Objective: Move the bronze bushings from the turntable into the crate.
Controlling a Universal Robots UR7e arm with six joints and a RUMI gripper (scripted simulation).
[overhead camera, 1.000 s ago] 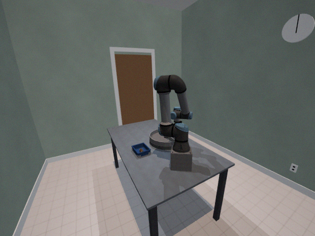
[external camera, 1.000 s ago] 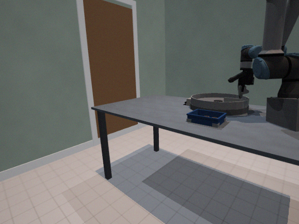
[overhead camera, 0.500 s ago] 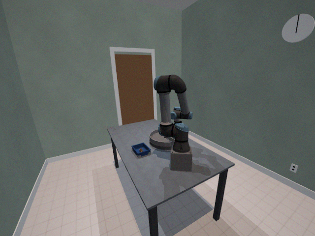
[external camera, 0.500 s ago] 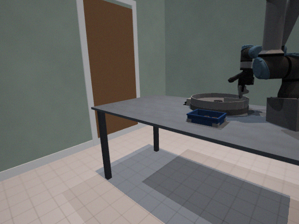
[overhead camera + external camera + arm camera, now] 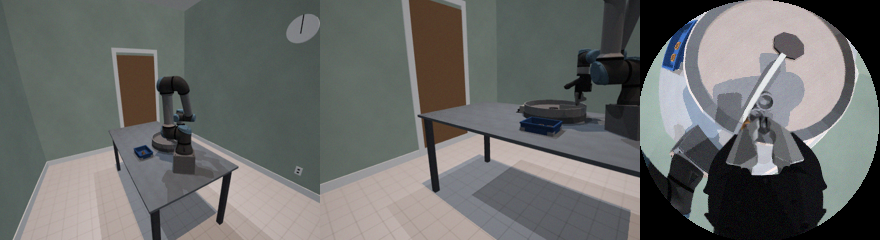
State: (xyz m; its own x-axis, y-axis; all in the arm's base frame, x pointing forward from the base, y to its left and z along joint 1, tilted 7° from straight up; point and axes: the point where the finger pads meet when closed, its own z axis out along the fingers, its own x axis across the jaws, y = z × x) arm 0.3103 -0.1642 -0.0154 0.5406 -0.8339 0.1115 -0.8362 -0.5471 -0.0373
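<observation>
2 bronze bushings (image 5: pixel 675 51) in blue crate (image 5: pixel 541 126) (image 5: pixel 680 44) (image 5: pixel 143 150) (small ones).

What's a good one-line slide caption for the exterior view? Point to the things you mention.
UR7e gripper (image 5: pixel 577 103) pointing down over the round turntable (image 5: pixel 555 113), with a blue crate (image 5: pixel 539 129) holding bushings (image 5: pixel 549 126) beside it on the grey table (image 5: pixel 475 118).
</observation>
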